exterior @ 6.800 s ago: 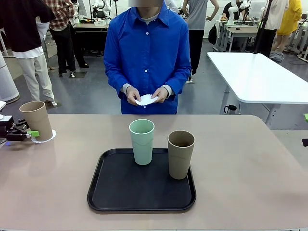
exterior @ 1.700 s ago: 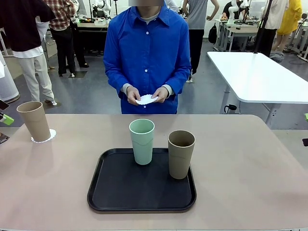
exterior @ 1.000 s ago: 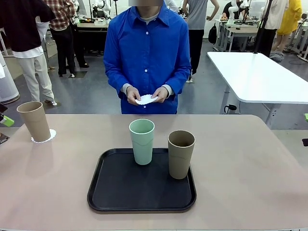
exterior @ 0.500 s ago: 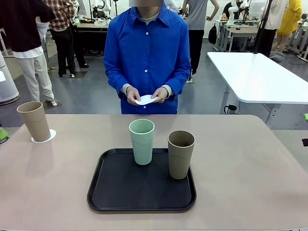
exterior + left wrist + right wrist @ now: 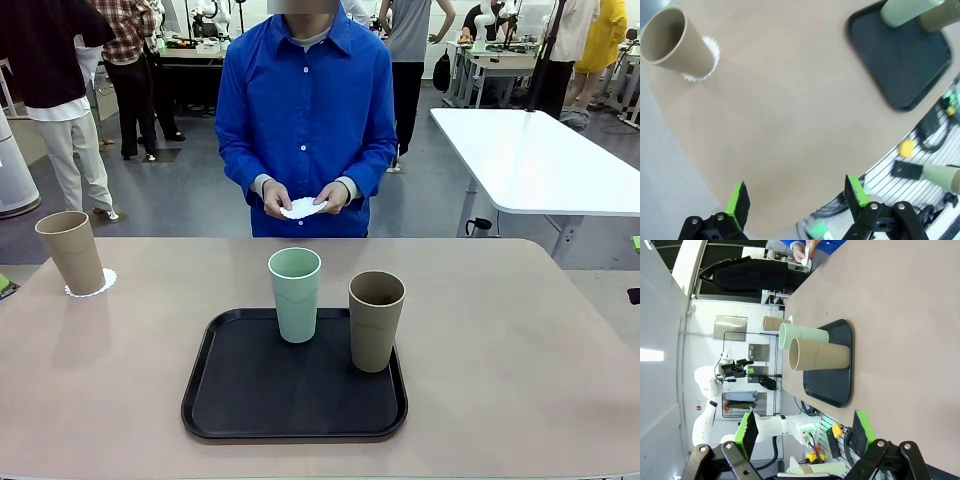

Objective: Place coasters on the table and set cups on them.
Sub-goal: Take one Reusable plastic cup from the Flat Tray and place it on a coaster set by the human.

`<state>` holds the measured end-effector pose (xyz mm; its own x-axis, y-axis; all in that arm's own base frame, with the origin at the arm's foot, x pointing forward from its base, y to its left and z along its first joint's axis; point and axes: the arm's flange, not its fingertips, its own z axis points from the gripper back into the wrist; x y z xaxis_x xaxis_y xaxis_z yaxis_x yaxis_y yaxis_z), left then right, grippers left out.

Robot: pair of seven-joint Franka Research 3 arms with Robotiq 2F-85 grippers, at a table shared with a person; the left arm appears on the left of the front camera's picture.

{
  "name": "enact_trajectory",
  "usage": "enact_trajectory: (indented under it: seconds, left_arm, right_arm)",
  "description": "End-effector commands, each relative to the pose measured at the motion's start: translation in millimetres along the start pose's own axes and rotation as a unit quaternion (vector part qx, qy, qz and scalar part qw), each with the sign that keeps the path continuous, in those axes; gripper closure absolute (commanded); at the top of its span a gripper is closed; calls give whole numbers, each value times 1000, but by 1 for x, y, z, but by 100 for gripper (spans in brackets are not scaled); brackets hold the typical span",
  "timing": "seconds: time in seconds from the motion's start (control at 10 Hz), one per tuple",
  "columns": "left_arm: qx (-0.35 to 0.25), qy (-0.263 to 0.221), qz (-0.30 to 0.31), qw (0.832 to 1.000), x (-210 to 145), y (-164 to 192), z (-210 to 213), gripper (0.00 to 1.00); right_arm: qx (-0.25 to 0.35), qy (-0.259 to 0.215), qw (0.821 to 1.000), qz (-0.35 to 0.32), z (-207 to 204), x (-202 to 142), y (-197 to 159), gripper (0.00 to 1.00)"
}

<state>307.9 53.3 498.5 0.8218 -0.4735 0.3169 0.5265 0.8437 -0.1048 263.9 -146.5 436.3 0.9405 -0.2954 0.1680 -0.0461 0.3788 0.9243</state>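
Observation:
One tan cup [image 5: 71, 250] stands on a lacy white coaster [image 5: 95, 284] at the table's [image 5: 500, 390] far left. A mint cup [image 5: 295, 294] and a second tan cup [image 5: 376, 321] stand upright on the black tray [image 5: 250, 400]. The person holds more coasters [image 5: 303, 208] in both hands at the far edge. My left gripper [image 5: 796, 197] hangs open and empty high above the table's left end, well away from the tan cup [image 5: 670, 46] and its coaster [image 5: 709, 64]. My right gripper [image 5: 805, 432] is open and empty off the table's right side, facing the tan cup [image 5: 820, 360] and the mint cup [image 5: 802, 335].
The tray [image 5: 902, 65] lies in the middle near the robot's edge. Bare tabletop [image 5: 790, 125] stretches between the left cup and the tray, and to the tray's right [image 5: 900, 340]. A white table [image 5: 540, 160] stands behind at the right.
The left gripper has risen and moved out past the front view's left edge. The cups, the tray and the person's hands have stayed still.

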Motion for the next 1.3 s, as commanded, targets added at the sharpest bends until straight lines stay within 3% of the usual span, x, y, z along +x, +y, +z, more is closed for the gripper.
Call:
enact_trajectory:
  seconds: [0.0, 0.2, 0.4, 0.5, 0.7, 0.8, 1.2]
  left_arm:
    - [-162, -139, 13, 977, -9, 41, 12, 0]
    - [-290, -208, 80, 931, -32, 91, 16, 0]
    - [-349, -202, 127, 906, -52, 140, 7, 0]
    - [-368, -178, 140, 902, -56, 159, 7, 0]
    - [-385, -87, 154, 906, -73, 191, -12, 0]
    - [-389, -74, 151, 906, -75, 202, -17, 0]
    - [-429, -98, 123, 889, -97, 234, -33, 0]
  right_arm:
    - [6, -1, 1000, 0, 0, 1, 0, 0]
    - [6, -1, 1000, 0, 0, 1, 0, 0]
    - [6, -1, 1000, 0, 0, 1, 0, 0]
    - [6, -1, 1000, 0, 0, 1, 0, 0]
    - [6, -1, 1000, 0, 0, 1, 0, 0]
    - [6, -1, 1000, 0, 0, 1, 0, 0]
    - [6, -1, 1000, 0, 0, 1, 0, 0]
